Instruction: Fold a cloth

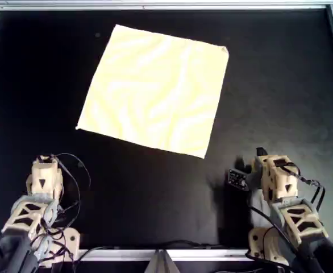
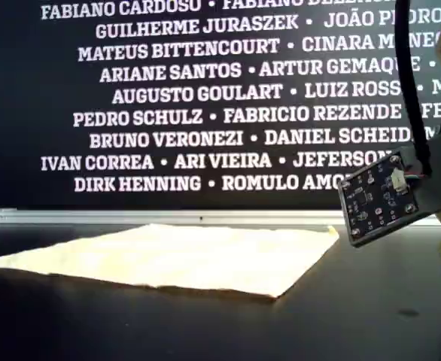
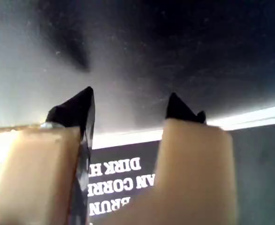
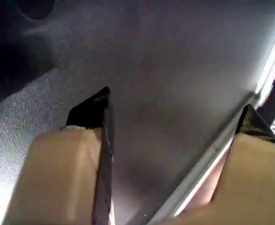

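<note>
The pale yellow cloth (image 1: 155, 91) lies flat on the black tabletop (image 1: 280, 91), well ahead of both empty, spread-jawed grippers: left gripper (image 3: 130, 105), right gripper (image 4: 175, 110).

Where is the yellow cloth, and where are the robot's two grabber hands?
cloth (image 1: 154, 91): overhead view, middle of the flat sheet.
left gripper (image 3: 130, 105): left wrist view, gap between its open fingertips.
right gripper (image 4: 175, 110): right wrist view, gap between its open fingertips.

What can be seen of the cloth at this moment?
The cloth is a thin, pale yellow, roughly square sheet with soft wrinkles. It lies spread out flat and unfolded on the black table, turned at an angle to the table's edges, toward the overhead view's top. Nothing touches it but the table; neither gripper is near.
</note>
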Robot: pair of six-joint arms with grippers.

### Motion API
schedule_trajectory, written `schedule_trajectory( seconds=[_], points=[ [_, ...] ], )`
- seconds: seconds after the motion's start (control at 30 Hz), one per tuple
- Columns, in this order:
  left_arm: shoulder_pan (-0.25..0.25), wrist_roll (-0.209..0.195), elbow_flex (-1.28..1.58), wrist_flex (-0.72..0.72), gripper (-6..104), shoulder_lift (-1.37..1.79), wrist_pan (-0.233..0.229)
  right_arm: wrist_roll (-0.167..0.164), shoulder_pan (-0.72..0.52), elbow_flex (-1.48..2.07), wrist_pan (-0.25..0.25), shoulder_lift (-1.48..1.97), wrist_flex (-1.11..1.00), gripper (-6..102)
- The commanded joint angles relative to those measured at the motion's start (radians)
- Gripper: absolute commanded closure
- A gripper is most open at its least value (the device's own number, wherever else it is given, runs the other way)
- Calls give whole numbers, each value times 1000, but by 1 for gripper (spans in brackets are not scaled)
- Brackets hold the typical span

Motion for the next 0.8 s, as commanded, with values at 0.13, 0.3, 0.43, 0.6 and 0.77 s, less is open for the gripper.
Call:
schedule_trajectory(
  seconds=[0.13,0.3,0.43,0.6,0.77],
  points=[
    [-9,-2,-12,-9,43,5,2,5,8,-2,-2,5,-6,-4],
    [-9,-2,-12,-9,43,5,2,5,11,-2,-3,5,-6,-4],
    [0,-2,-35,-26,43,8,-12,-11,9,-2,-2,5,-6,-4],
    [6,-2,-186,-31,42,67,-15,-11,9,-3,9,5,-6,-4],
    [6,-12,-298,-29,42,176,-15,-11,-2,-8,15,9,-12,-4]
  ],
)
